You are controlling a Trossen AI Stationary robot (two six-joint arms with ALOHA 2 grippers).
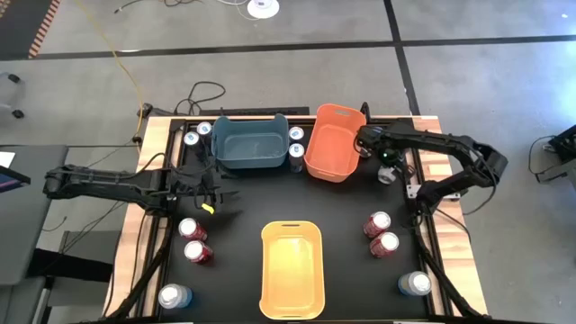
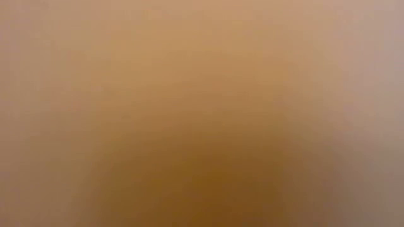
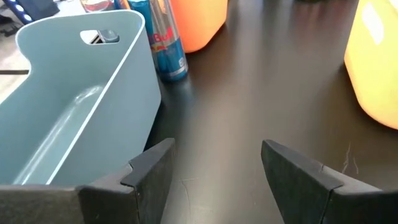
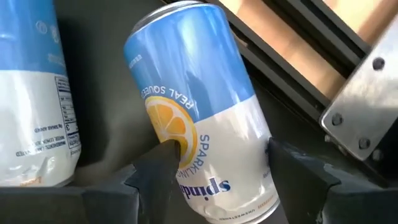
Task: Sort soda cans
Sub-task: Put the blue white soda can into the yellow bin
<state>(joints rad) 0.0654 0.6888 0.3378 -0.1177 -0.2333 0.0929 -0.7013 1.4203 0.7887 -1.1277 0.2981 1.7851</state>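
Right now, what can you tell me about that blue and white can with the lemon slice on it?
The pale blue and white metal soda can has a yellow citrus slice printed on it, and its lettering shows upside down in the right wrist view. It tilts between the right gripper's two dark fingers, which press both its sides. It sits at the table's far right, beside the orange plastic bin, with another similar can nearby.

Even, bright light is cast from above in the high view, and only faint shadows are seen on the black table (image 1: 351,207). The low view is wholly lost in an orange-brown blur. A sheen is thrown across the table in the left wrist view; glare is carried on the pale can (image 4: 199,112).
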